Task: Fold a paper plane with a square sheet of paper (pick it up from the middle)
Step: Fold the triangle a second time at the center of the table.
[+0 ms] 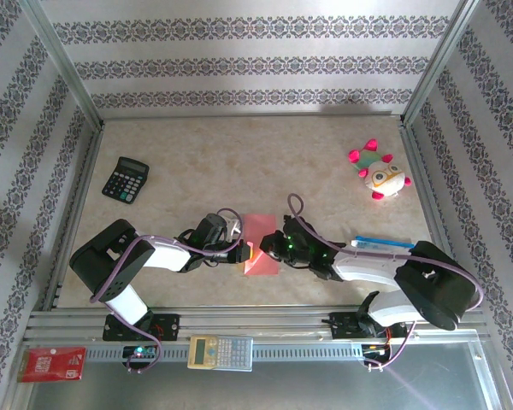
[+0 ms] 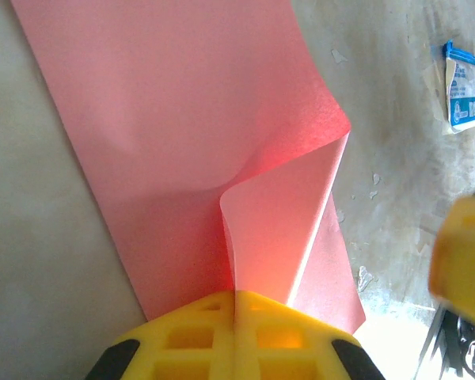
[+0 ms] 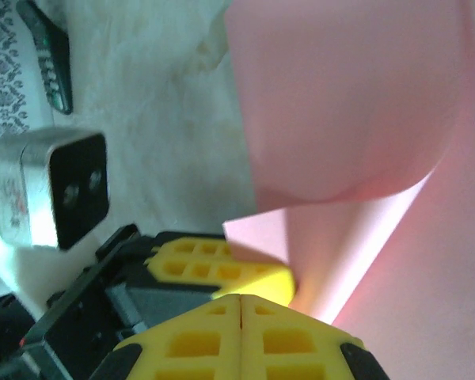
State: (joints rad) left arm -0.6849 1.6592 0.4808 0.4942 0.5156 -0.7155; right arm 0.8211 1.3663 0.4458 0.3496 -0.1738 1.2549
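Note:
The square sheet of paper (image 1: 260, 242) is salmon pink and lies flat on the table between the two arms, its near edge lifted and curled. In the left wrist view the sheet (image 2: 182, 134) rises into a fold that runs straight into my left gripper (image 2: 236, 294), which is shut on that raised edge. My left gripper (image 1: 244, 254) is at the sheet's left near corner. My right gripper (image 1: 271, 247) sits just right of it, its jaws pressed together. In the right wrist view my right gripper (image 3: 241, 299) is shut beside the curled sheet (image 3: 348, 119), with nothing visibly between its fingers.
A black calculator (image 1: 125, 179) lies at the back left and a pink-and-white plush toy (image 1: 379, 175) at the back right. A blue-and-white packet (image 1: 383, 243) sits by the right arm. A beige calculator (image 1: 221, 351) and a red card (image 1: 53, 364) rest by the front rail.

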